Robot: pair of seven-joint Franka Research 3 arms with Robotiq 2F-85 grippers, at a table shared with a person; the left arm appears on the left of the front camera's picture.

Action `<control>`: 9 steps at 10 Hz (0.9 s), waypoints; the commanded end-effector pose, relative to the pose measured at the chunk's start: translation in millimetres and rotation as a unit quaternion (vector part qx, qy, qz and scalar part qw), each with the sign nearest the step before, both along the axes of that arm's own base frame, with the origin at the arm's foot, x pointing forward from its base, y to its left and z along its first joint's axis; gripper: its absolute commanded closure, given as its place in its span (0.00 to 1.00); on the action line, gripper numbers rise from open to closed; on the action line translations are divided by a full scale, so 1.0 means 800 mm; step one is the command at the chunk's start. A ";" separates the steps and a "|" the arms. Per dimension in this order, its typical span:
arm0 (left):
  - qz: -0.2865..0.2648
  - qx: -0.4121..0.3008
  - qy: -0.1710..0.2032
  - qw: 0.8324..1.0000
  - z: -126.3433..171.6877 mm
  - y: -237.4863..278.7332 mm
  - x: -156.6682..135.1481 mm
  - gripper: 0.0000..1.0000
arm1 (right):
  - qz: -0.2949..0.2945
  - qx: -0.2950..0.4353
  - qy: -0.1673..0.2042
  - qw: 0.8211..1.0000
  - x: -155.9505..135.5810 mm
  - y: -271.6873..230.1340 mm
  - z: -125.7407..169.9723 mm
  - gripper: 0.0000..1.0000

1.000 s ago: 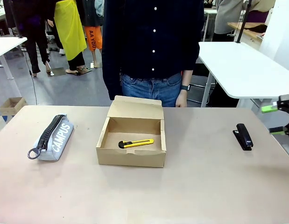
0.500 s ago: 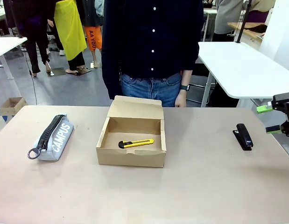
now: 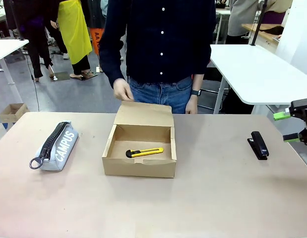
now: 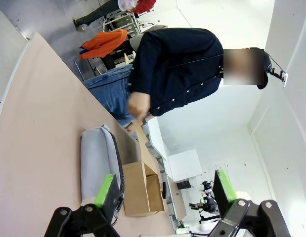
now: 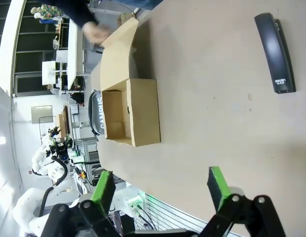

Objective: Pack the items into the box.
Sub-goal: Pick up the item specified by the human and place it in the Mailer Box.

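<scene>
Person's hand (image 3: 123, 91) has come up to the flap of the box (image 3: 138, 167), upper centre.
Utility knife (image 3: 144, 152) lies inside the box; pouch (image 3: 56, 145) rests on the table (image 3: 217, 198), left. Right pincer (image 3: 286, 127) and left pincer (image 4: 165, 185) gape wide, empty.

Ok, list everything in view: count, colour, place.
shallow brown cardboard box: one, table middle, flap lid open.
slim yellow-and-black utility knife: one, inside the box.
grey zip pencil pouch: one, table's left side.
black stapler: one, table's right side.
beige table: one.
person: one, dark shirt, far side, hand at the lid.
left gripper: black, green pads, open.
right gripper: black, green pads, open, beyond the stapler.
</scene>
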State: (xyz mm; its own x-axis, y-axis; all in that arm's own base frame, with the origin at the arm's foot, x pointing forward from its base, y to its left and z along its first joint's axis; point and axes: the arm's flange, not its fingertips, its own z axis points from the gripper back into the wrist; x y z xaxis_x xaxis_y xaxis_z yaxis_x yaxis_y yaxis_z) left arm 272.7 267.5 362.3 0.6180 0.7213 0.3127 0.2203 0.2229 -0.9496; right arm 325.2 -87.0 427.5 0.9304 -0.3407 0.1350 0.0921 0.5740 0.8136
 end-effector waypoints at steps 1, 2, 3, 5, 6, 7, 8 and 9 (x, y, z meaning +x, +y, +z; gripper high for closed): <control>0.004 -0.008 -0.008 1.000 0.004 -0.002 0.000 0.00 | 0.011 -0.005 -0.005 1.000 -0.003 -0.005 0.001 0.00; 0.004 -0.008 -0.008 1.000 0.004 -0.002 0.000 0.00 | 0.011 -0.005 -0.005 1.000 -0.003 -0.005 0.001 0.00; 0.004 -0.008 -0.008 1.000 0.004 -0.002 0.000 0.00 | 0.011 -0.005 -0.005 1.000 -0.003 -0.005 0.001 0.00; 0.004 -0.008 -0.008 1.000 0.004 -0.002 0.000 0.00 | 0.011 -0.005 -0.005 1.000 -0.003 -0.005 0.001 0.00; 0.004 -0.008 -0.008 1.000 0.004 -0.002 0.000 0.00 | 0.011 -0.005 -0.005 1.000 -0.003 -0.005 0.001 0.00; 0.004 -0.008 -0.008 1.000 0.004 -0.002 0.000 0.00 | 0.011 -0.005 -0.005 1.000 -0.003 -0.005 0.001 0.00; 0.004 -0.008 -0.008 1.000 0.004 -0.002 0.000 0.00 | 0.011 -0.005 -0.005 1.000 -0.003 -0.005 0.001 0.00; 0.004 -0.008 -0.008 1.000 0.004 -0.002 0.000 0.00 | 0.011 -0.005 -0.005 1.000 -0.003 -0.005 0.001 0.00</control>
